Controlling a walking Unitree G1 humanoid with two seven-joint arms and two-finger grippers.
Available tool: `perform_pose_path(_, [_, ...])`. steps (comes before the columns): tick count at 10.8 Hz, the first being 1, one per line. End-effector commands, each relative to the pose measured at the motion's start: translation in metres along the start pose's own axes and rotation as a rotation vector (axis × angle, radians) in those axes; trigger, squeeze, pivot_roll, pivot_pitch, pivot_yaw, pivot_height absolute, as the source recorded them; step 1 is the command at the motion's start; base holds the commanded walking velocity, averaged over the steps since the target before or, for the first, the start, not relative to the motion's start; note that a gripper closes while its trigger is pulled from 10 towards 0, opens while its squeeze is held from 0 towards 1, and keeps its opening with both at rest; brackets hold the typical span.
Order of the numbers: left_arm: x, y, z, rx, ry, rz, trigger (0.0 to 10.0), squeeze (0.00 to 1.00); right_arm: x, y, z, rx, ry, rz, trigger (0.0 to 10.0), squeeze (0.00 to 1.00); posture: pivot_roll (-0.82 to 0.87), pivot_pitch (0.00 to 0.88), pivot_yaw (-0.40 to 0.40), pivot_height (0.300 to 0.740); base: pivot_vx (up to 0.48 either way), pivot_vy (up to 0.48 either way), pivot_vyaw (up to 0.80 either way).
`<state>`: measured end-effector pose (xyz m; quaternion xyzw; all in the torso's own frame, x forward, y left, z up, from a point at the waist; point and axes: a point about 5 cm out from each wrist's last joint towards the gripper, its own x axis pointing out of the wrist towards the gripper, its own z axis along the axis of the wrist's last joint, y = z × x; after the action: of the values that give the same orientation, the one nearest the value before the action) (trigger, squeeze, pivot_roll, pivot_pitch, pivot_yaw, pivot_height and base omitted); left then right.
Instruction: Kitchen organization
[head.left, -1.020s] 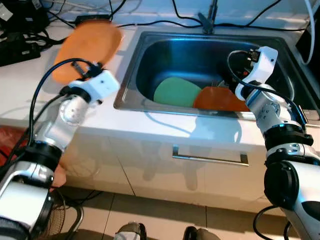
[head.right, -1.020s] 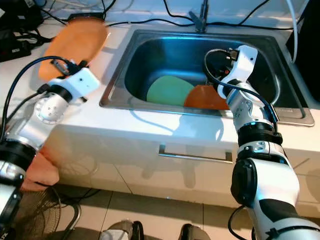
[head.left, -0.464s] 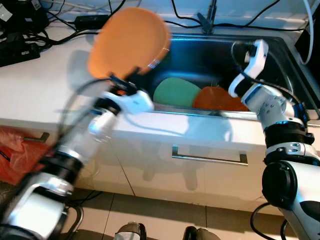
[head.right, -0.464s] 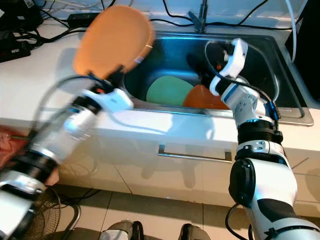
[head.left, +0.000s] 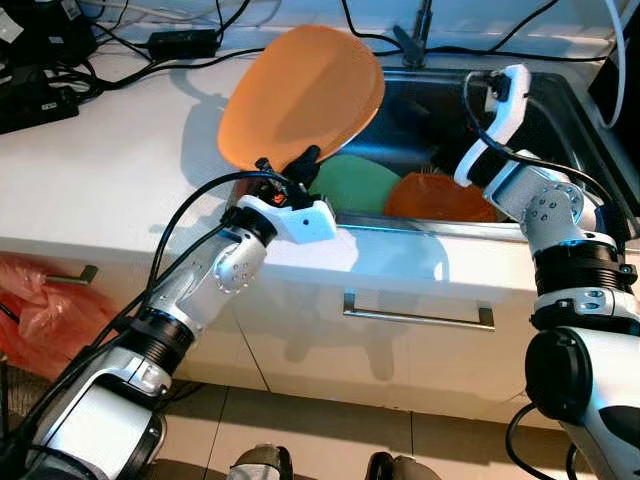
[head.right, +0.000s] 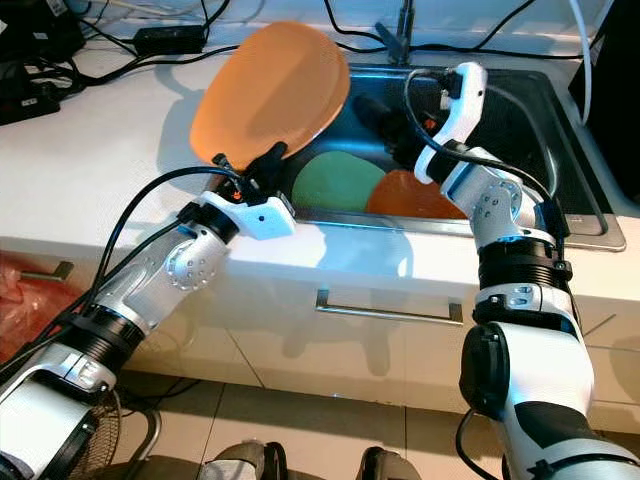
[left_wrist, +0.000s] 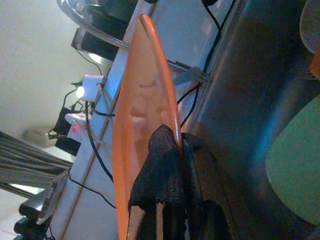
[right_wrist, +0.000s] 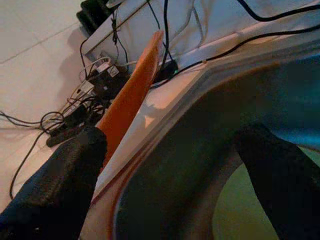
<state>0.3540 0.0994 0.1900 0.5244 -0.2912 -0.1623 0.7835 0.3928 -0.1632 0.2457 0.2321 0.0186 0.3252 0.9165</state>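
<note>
The orange plate (head.left: 303, 95) stood nearly on edge above the left rim of the sink (head.left: 560, 225), pinched at its lower rim by the left gripper (head.left: 288, 172), whose fingers (left_wrist: 161, 165) were clamped on either face of it. The tilt probably served to carry the plate over the rim and toward the basin. Inside the basin lay a green plate (head.left: 352, 183) and a second orange plate (head.left: 440, 198), touching each other. The right gripper (head.right: 385, 118) hovered over the basin with its fingers (right_wrist: 65, 175) spread wide and nothing between them, apparently ready to receive the plate. Black cables (head.left: 120, 60) crossed the white counter (head.left: 100, 180) behind.
</note>
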Motion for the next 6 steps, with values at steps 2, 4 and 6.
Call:
perform_pose_path(2, [0.007, 0.009, 0.006, 0.027, -0.044, 0.048, 0.0, 0.0, -0.002, 0.003, 0.001, -0.001, 0.016, 0.026, 10.0, 0.82, 0.08, 0.099, 0.03, 0.74, 0.0, 0.0, 0.0])
perform_pose_path(4, [0.009, 0.007, 0.007, 0.028, -0.045, 0.046, 0.0, 0.0, -0.003, 0.013, 0.002, 0.019, 0.018, 0.11, 10.0, 0.08, 0.08, 0.096, 0.029, 0.74, 0.0, 0.0, 0.0])
perform_pose_path(6, [0.011, 0.005, 0.009, 0.031, -0.053, 0.048, 0.0, 0.0, -0.007, 0.025, -0.003, 0.033, 0.067, 0.233, 10.0, 0.0, 0.08, 0.096, 0.027, 0.74, 0.0, 0.0, 0.0])
